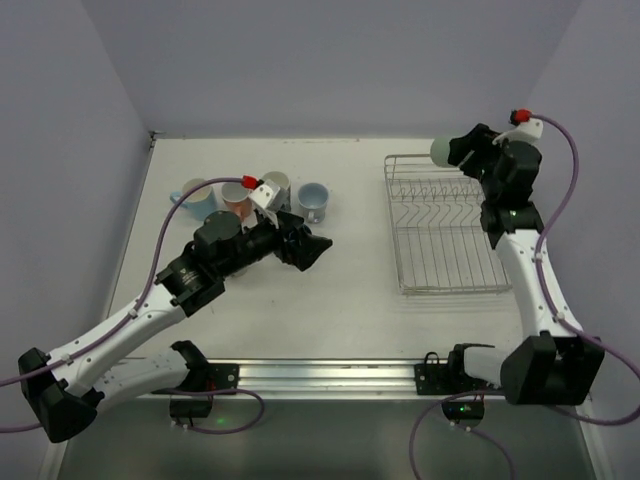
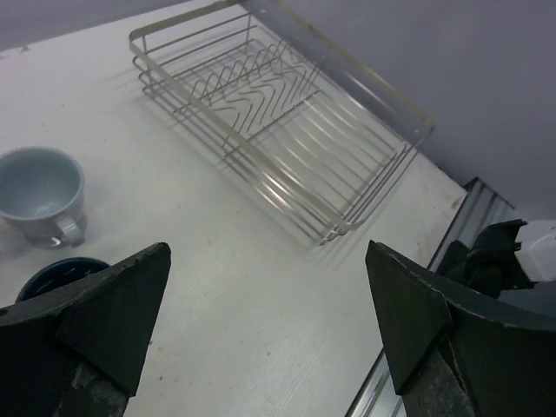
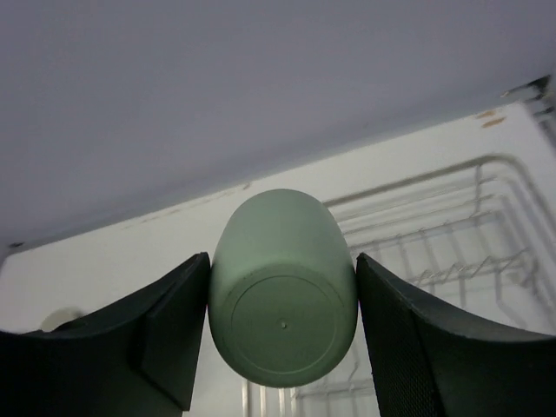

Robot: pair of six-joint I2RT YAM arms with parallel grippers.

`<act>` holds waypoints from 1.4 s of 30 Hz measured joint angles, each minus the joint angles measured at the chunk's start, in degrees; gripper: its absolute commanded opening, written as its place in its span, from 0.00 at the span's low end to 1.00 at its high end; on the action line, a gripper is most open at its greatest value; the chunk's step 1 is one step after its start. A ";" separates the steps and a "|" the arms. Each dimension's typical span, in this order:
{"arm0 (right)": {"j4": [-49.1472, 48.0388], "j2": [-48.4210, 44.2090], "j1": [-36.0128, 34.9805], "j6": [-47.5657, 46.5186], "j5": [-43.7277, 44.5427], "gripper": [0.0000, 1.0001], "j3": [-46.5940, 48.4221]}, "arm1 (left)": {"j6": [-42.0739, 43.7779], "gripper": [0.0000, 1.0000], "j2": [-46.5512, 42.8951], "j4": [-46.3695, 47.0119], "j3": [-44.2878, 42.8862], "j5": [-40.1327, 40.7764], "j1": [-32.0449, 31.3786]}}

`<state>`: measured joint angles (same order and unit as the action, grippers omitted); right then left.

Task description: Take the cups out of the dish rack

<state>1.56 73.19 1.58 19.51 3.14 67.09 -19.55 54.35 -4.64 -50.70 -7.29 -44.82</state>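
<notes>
My right gripper (image 1: pixel 452 152) is shut on a pale green cup (image 1: pixel 443 150), held base toward the wrist camera above the far left corner of the dish rack (image 1: pixel 445 225). In the right wrist view the green cup (image 3: pixel 282 291) sits between both fingers (image 3: pixel 169 334), with the rack (image 3: pixel 452 234) below. I see only bare wires in the rack (image 2: pixel 278 113). Several cups stand grouped on the table at the left, among them a light blue cup (image 1: pixel 313 198), a cream one (image 1: pixel 275 185) and a salmon one (image 1: pixel 237 200). My left gripper (image 1: pixel 312 250) is open and empty just in front of them.
In the left wrist view a light blue cup (image 2: pixel 39 195) and a dark blue cup (image 2: pixel 52 269) stand at the left, near my left finger (image 2: pixel 113 304). Bare white table (image 1: pixel 350 290) lies between the cups and the rack. Walls close in the back and sides.
</notes>
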 measured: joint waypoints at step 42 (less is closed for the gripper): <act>-20.96 -20.81 -21.77 29.38 -22.01 0.99 -33.33 | -5.79 0.00 12.66 6.91 -5.40 -3.39 -0.31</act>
<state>-19.40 52.38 -20.18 48.88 -18.87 33.76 -25.34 67.00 2.26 -56.10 -10.68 -45.12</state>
